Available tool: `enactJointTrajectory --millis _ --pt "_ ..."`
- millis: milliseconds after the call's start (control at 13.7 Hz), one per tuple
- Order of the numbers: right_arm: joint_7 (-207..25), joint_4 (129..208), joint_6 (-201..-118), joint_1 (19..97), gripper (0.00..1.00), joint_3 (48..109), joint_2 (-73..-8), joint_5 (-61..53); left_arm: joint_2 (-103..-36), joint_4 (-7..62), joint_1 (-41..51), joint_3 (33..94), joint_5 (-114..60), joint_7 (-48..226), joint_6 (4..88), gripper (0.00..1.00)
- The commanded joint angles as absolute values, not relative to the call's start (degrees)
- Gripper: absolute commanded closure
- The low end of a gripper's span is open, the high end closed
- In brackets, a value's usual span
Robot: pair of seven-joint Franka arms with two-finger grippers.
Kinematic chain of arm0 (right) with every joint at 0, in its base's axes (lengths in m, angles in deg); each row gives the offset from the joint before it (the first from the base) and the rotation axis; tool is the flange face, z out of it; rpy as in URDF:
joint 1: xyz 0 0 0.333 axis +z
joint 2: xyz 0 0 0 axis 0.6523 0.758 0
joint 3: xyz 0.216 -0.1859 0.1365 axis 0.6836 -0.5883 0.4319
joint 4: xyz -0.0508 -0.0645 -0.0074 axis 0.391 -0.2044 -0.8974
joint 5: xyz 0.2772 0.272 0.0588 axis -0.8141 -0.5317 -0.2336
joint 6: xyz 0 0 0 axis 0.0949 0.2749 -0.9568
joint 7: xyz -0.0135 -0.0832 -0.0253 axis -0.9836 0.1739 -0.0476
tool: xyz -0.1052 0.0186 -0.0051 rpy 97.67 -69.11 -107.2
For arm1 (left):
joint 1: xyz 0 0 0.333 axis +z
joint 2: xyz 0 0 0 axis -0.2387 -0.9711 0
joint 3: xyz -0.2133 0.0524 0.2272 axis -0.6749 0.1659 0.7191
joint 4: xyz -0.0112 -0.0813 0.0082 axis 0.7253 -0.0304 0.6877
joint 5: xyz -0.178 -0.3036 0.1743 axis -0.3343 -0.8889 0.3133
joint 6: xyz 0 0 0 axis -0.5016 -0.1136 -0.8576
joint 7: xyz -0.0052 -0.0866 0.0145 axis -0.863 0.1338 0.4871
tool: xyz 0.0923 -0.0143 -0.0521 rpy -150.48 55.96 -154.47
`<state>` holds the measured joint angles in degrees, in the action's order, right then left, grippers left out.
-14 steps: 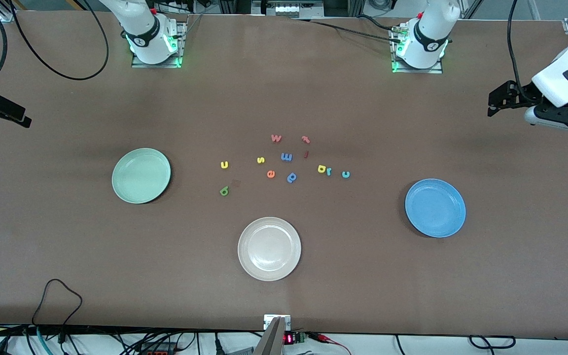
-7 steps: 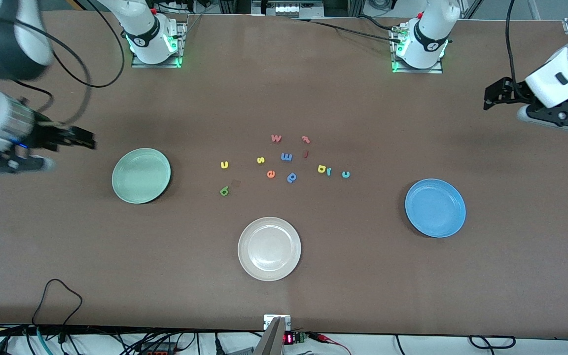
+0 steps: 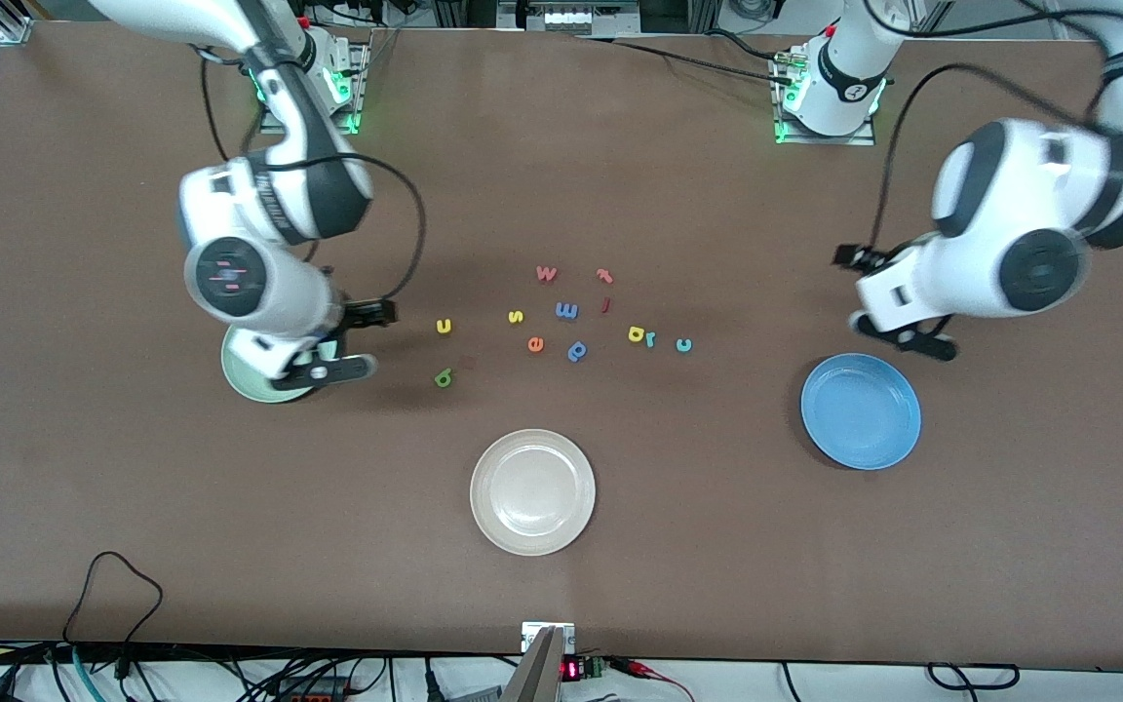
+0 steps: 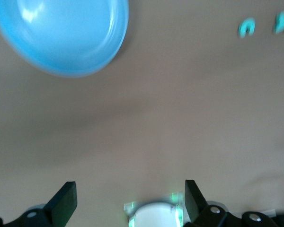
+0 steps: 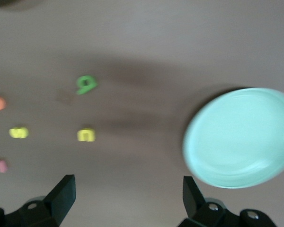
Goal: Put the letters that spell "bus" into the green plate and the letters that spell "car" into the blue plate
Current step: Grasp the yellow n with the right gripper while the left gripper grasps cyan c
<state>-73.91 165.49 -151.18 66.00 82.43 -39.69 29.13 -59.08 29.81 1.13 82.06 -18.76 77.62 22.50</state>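
Your right gripper (image 3: 367, 336), jaws apart and empty, hangs over the green plate (image 3: 248, 382) left of centre. Your left gripper (image 3: 869, 292), also apart, hangs over bare table behind the blue plate (image 3: 860, 410) at right; the letters (image 3: 561, 322) lie mid-desk (image 3: 133, 507).

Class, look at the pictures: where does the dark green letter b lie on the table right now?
In the front view the green b lies on the bare table between the green plate and the letter cluster, nearer the camera than the yellow u and near the right arm's end.
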Motion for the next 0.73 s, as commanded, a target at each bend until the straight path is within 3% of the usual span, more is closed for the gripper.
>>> enactJointTrajectory --millis 0,146,364,510,655 --pt "-71.9 164.9 -153.0 68.0 0.00 81.7 -36.0 27.4 -62.7 28.0 -4.4 82.3 -19.3 86.0 29.3 0.00" --pt "-70.6 165.0 -154.5 69.7 0.13 81.7 -33.0 27.4 -66.9 28.0 -9.3 82.3 -19.3 92.4 36.8 0.00" --pt "-68.4 168.5 -158.0 71.6 0.17 81.7 -31.7 27.3 -71.8 28.2 -13.5 82.2 -20.6 97.4 44.1 0.00" --pt "-64.5 170.3 -161.5 74.2 0.19 81.7 -30.8 27.3 -74.2 29.4 -15.9 81.6 -20.7 97.8 49.7 0.13" --pt "-61.4 170.4 -163.1 75.7 0.34 81.7 -29.3 27.3 -75.8 31.7 -16.9 81.5 -20.5 98.0 55.9 0.18"
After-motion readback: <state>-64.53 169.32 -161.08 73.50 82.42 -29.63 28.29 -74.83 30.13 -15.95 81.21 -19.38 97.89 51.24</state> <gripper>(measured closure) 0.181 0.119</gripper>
